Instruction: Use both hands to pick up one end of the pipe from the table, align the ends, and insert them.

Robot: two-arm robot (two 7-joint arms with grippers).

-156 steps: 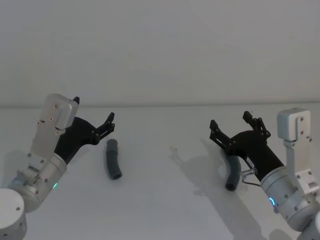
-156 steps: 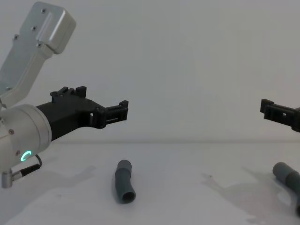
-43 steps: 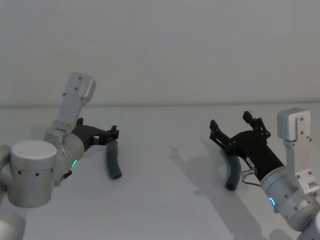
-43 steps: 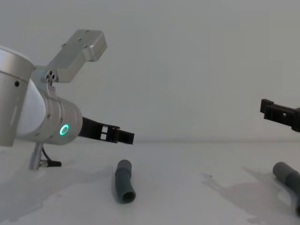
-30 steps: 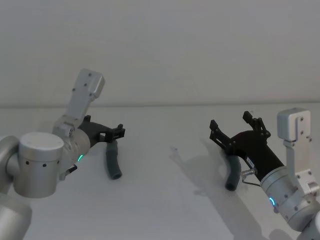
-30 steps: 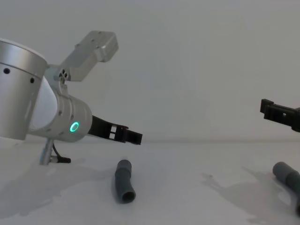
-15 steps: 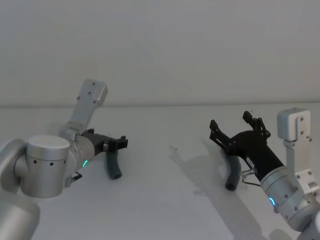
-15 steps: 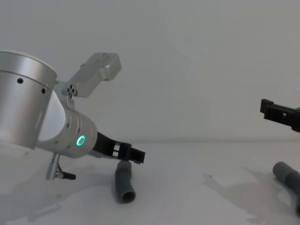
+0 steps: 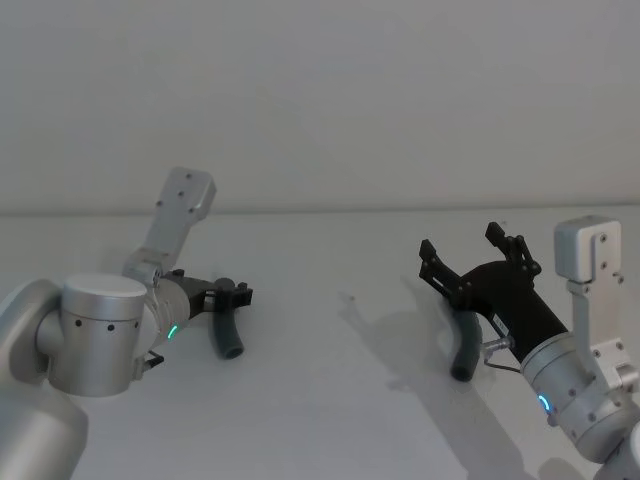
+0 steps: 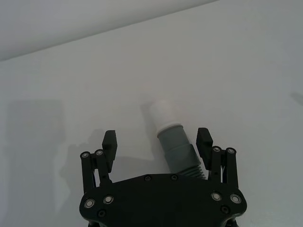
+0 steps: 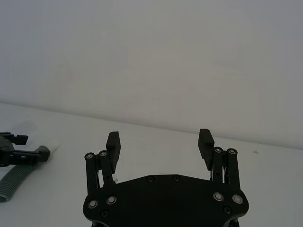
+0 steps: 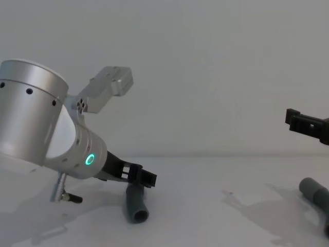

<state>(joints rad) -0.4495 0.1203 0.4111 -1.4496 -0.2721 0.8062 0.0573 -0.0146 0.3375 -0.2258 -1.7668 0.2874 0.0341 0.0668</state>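
low on the left of the plain matte white table [image 9: 330,400], the left black multi-link gripper [image 10: 157,137] is spread open astride the dark grey tube piece [image 10: 175,147] with a narrower white tip [image 10: 163,113], lying flat, nearer one finger. the right black gripper [image 9: 464,243] hovers open above the other bent grey tube [image 9: 466,350], also on the table. closing off-centre could roll the tube, leaving a skewed grip.

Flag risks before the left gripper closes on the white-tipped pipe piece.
1. The white-tipped pipe piece lies off-centre in the open left gripper, close to one finger; closing may shove or roll it.
2. The fingers flank it just behind the white tip; a grip there may leave little free to insert.
The right gripper hovers open above the other pipe piece.
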